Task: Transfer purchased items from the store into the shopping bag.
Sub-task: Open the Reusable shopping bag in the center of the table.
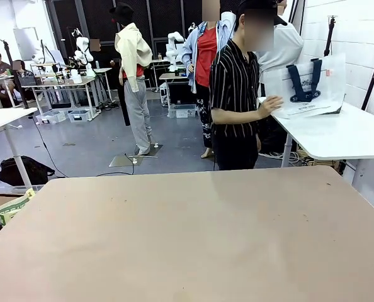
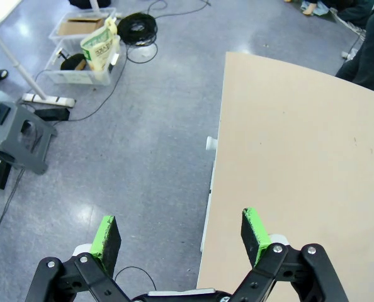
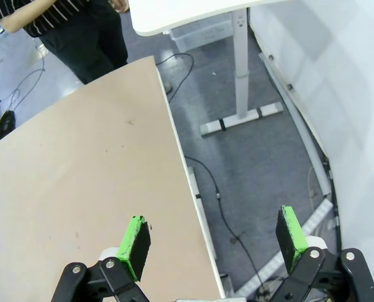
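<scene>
Left hand (image 2: 179,228) and right hand (image 3: 213,226) both spread, empty. Shopping bag (image 1: 328,82) stands on white side table (image 1: 354,135), beyond my table's (image 1: 193,233) far right corner. Looks thin, floppy and light; I'd grab a navy strap handle (image 1: 294,78).

Work table (image 1: 187,239) in foreground. Person (image 1: 234,94) stands just behind its far edge, right of centre. Side table (image 1: 344,135) behind & right of work table. Shopping bag (image 1: 306,85) upright on side table; person's hand (image 1: 270,106) touches bag's left side. Left gripper (image 2: 179,225) straddles work table's left edge, w/ storage bin (image 2: 80,60) on floor beyond. Right gripper (image 3: 212,226) straddles right edge.
</scene>
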`<control>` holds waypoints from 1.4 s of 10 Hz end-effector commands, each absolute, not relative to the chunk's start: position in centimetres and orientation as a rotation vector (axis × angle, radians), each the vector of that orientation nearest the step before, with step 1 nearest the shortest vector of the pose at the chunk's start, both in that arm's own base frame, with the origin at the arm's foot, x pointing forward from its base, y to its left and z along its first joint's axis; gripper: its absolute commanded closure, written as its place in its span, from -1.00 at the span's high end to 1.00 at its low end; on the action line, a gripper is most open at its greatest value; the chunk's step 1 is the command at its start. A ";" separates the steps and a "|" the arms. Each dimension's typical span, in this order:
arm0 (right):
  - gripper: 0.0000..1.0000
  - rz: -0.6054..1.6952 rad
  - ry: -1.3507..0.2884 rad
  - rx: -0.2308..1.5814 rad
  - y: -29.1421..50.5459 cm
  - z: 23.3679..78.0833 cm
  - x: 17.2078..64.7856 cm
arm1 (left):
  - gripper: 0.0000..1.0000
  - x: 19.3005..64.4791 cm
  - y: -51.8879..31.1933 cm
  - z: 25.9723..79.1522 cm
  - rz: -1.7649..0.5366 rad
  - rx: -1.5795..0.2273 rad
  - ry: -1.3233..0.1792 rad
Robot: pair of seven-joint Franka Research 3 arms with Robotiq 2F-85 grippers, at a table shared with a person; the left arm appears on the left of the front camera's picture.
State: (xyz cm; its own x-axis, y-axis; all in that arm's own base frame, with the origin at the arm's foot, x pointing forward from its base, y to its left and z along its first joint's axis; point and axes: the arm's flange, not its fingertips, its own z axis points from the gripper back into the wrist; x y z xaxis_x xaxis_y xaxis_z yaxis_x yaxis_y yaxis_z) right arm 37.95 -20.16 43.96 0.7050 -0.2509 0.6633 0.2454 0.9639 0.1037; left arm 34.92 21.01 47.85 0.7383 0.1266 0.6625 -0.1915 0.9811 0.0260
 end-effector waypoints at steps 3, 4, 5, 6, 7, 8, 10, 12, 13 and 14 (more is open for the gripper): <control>1.00 -0.293 -0.736 0.015 -20.0 43.7 38.0 | 1.00 34.9 21.1 48.0 0.186 0.099 -0.721; 1.00 -0.293 -0.736 0.015 -20.0 43.7 38.0 | 1.00 34.9 21.1 48.0 0.186 0.099 -0.721; 1.00 -0.293 -0.736 0.015 -20.0 43.7 38.0 | 1.00 34.9 21.1 48.0 0.186 0.099 -0.721; 1.00 -0.293 -0.736 0.015 -20.0 43.7 38.0 | 1.00 34.9 21.1 48.0 0.186 0.099 -0.721; 1.00 -0.293 -0.736 0.015 -20.0 43.7 38.0 | 1.00 34.9 21.1 48.0 0.186 0.099 -0.721; 1.00 -0.293 -0.736 0.015 -20.0 43.7 38.0 | 1.00 34.9 21.1 48.0 0.186 0.099 -0.721; 1.00 -0.293 -0.736 0.015 -20.0 43.7 38.0 | 1.00 34.9 21.1 48.0 0.186 0.099 -0.721; 1.00 -0.293 -0.736 0.015 -20.0 43.7 38.0 | 1.00 34.9 21.1 48.0 0.186 0.099 -0.721; 1.00 -0.293 -0.736 0.015 -20.0 43.7 38.0 | 1.00 34.9 21.1 48.0 0.186 0.099 -0.721; 1.00 -0.293 -0.736 0.015 -20.0 43.7 38.0 | 1.00 34.9 21.1 48.0 0.186 0.099 -0.721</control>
